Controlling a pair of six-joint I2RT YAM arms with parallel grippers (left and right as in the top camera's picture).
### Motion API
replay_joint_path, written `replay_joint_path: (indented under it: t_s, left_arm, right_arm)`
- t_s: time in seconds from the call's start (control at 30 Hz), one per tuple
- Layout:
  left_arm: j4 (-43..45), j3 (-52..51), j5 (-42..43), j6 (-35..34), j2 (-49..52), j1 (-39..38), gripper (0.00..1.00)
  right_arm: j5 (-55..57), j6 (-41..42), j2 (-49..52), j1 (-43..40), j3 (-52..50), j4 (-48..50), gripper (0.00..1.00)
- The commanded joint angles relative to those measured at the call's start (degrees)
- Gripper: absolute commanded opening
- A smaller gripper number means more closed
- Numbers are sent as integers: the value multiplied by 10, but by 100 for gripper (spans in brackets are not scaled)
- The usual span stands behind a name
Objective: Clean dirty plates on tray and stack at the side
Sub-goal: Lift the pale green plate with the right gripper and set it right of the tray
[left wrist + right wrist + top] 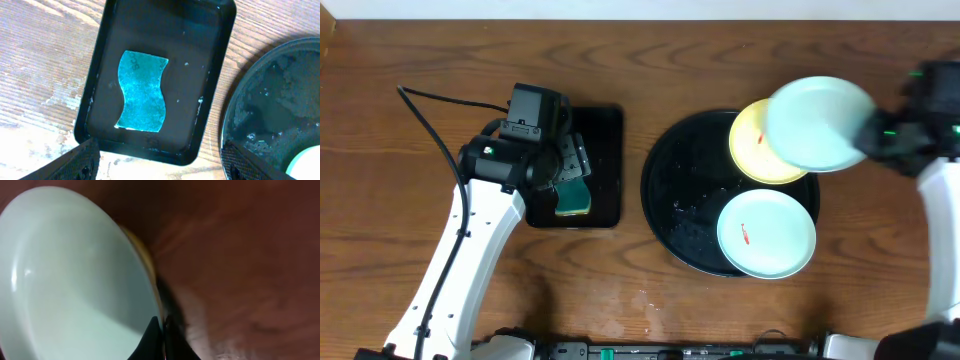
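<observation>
Plastic plates look light, stiff, wet-slick, so pinch at the rim: left gripper (161,162) gapes empty over the sponge (141,91), yellow plate (750,140) at 1 o'clock and blue plate (766,233) at 5 o'clock sit on the tray (670,190), right gripper (161,335) clamps the rim of the raised blue plate (817,123) above 2 o'clock.

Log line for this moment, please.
left gripper open above sponge | right gripper shut on raised blue plate | yellow plate, second blue plate on tray

The brown wooden desk (410,50) bears two things directly: a small rectangular black tray (605,165) left of centre, and a large round black tray (685,190) near it, not touching.
</observation>
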Motion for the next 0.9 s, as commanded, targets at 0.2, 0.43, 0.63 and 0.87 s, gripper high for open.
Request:
replay_joint_path:
  t_s: [0.2,0.43,0.63,0.87]
  left_arm:
    - [-2,15,-7,5,0,2,79]
    - [-2,15,-5,5,0,2,79]
    - [-2,15,-5,5,0,2,79]
    - [-1,15,-5,5,0,2,79]
  right_arm:
    - [2,27,95,-210,-2,8,1]
    - [44,36,209,-255,-2,11,1]
    - [38,-18,247,-247,-2,36,1]
    - [-72,-63,196,-234,-2,23,61]
